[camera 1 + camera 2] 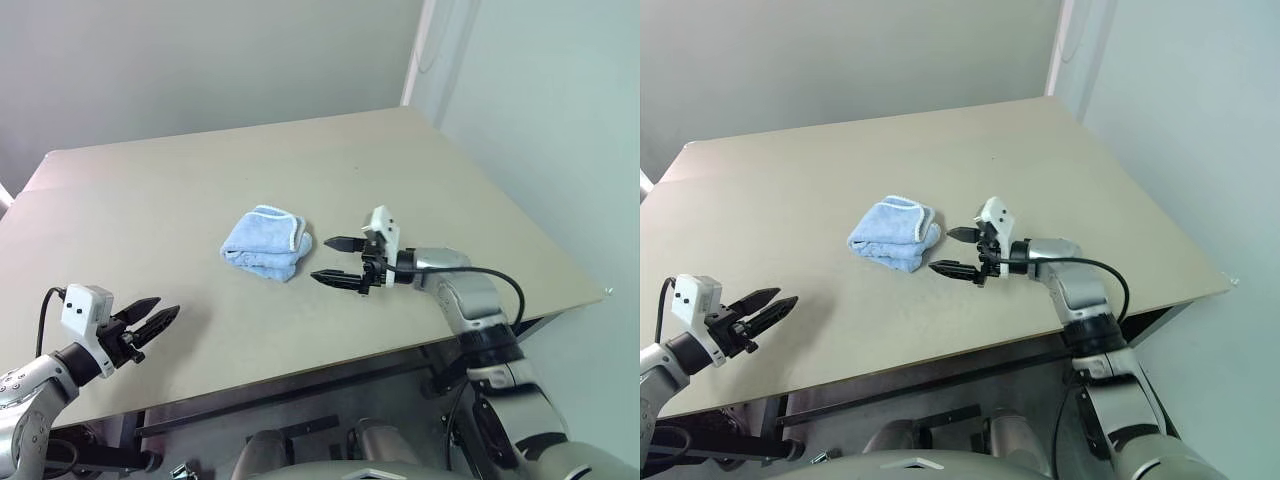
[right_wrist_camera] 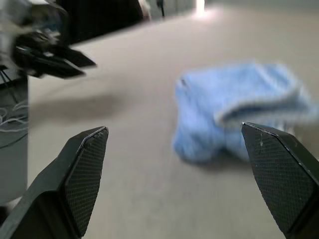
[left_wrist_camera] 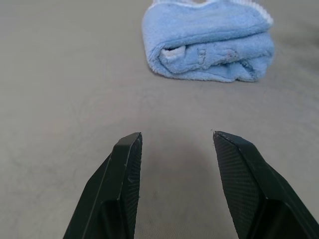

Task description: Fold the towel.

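Folded light blue towel (image 1: 265, 243) on table (image 1: 150, 200), right gripper (image 1: 334, 259) beside it jaws wide, empty; left gripper (image 1: 158, 316) parted, empty.

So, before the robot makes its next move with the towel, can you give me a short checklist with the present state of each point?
1. Small light blue terry-cloth towel is folded into a compact bundle: ok, though the layers look loose.
2. Towel lies fully on the beige table, away from its edges: ok.
3. Right gripper is open and apart from the towel: ok.
4. Left gripper is open, holds nothing and hovers near the table's front edge: ok.
5. Towel edges line up neatly: cannot tell; the whitish border shows on one side only.
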`<state>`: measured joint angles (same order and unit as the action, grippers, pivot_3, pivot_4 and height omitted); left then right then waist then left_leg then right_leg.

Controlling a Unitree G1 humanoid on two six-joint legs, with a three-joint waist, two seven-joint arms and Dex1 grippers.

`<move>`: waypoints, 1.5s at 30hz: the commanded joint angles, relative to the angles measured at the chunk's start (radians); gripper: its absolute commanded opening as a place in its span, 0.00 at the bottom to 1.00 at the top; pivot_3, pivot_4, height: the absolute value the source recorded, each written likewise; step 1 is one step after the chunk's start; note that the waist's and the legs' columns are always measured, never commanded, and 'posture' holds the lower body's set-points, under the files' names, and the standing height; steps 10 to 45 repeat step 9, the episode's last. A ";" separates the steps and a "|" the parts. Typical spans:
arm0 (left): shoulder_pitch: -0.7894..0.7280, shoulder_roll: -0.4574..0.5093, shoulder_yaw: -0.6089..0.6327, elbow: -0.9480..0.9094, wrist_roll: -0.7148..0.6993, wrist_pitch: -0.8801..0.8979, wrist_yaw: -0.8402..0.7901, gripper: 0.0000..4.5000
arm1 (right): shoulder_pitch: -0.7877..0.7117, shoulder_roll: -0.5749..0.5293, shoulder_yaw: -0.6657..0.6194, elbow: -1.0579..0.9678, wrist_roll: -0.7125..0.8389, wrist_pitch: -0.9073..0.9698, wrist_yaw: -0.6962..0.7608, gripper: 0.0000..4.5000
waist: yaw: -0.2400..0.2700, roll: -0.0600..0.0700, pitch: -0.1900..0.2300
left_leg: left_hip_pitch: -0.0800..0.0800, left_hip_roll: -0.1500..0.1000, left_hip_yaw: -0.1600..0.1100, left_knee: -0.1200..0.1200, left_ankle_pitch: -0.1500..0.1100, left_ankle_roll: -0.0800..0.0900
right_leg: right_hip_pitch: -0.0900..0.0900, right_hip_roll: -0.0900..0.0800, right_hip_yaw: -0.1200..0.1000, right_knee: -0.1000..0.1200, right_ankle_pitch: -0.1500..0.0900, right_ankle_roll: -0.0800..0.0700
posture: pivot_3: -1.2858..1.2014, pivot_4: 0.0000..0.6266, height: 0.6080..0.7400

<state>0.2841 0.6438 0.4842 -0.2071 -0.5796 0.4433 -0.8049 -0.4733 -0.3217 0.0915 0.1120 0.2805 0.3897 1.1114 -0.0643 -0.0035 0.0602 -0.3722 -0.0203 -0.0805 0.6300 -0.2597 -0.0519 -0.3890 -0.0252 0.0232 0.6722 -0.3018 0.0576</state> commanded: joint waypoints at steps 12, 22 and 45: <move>-0.039 -0.022 0.014 0.039 0.020 -0.051 0.037 0.54 | -0.114 0.018 -0.005 0.190 0.023 -0.101 0.000 0.99 | 0.008 0.000 0.000 | 0.000 0.000 0.001 0.001 0.000 0.000 | 0.001 0.000 0.001 -0.001 0.000 0.000 | 0.52 0.00 1.00; -0.039 -0.022 0.014 0.039 0.020 -0.051 0.037 0.54 | -0.114 0.018 -0.005 0.190 0.023 -0.101 0.000 0.99 | 0.008 0.000 0.000 | 0.000 0.000 0.001 0.001 0.000 0.000 | 0.001 0.000 0.001 -0.001 0.000 0.000 | 0.52 0.00 1.00; -0.039 -0.022 0.014 0.039 0.020 -0.051 0.037 0.54 | -0.114 0.018 -0.005 0.190 0.023 -0.101 0.000 0.99 | 0.008 0.000 0.000 | 0.000 0.000 0.001 0.001 0.000 0.000 | 0.001 0.000 0.001 -0.001 0.000 0.000 | 0.52 0.00 1.00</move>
